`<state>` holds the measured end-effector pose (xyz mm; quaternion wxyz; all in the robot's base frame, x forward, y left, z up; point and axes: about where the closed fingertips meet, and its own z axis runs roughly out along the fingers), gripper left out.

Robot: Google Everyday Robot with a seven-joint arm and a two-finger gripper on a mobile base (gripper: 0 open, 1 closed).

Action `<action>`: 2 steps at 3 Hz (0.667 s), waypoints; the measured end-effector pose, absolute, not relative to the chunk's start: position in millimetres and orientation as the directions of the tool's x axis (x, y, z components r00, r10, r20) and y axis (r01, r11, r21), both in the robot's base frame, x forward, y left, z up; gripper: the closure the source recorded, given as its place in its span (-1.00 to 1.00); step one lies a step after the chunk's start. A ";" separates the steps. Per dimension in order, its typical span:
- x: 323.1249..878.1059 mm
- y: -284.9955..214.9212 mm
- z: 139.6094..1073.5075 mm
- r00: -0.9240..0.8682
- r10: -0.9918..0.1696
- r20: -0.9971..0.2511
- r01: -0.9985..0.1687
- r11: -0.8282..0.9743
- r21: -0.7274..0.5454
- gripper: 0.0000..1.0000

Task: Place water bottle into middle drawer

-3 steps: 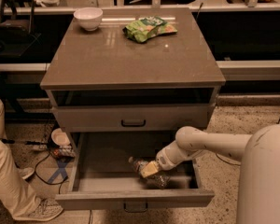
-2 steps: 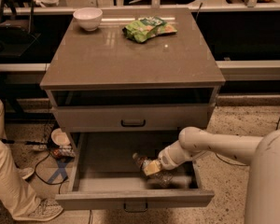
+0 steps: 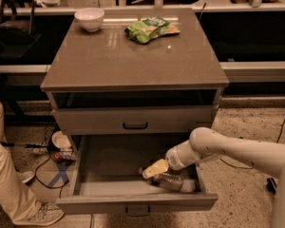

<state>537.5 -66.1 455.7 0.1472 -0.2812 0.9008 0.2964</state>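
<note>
The middle drawer (image 3: 109, 186) is pulled open below the shut grey drawer (image 3: 133, 120). My arm reaches into it from the right, and my gripper (image 3: 151, 171) is low inside, at the right front part of the drawer. The water bottle (image 3: 172, 181), clear and ribbed, lies on its side on the drawer floor just below and right of my gripper, close to the front right corner. Whether my gripper still touches the bottle does not show.
On the cabinet top (image 3: 109, 61) stand a white bowl (image 3: 89, 18) at the back left and a green snack bag (image 3: 151, 28) at the back. A person's leg and shoe (image 3: 19, 194) are at the left, with cables and a tape roll (image 3: 61, 141) on the floor.
My arm has shifted slightly to the right inside the drawer. The gripper has risen a little inside the drawer, with the bottle beside it.
</note>
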 end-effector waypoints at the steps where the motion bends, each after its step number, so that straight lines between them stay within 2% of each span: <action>1: 538.9 -91.3 477.0 -0.796 -0.386 -0.467 -0.587 0.682 0.437 -1.00; 2: 534.4 -123.4 503.6 -0.788 -0.349 -0.506 -0.581 0.695 0.425 -1.00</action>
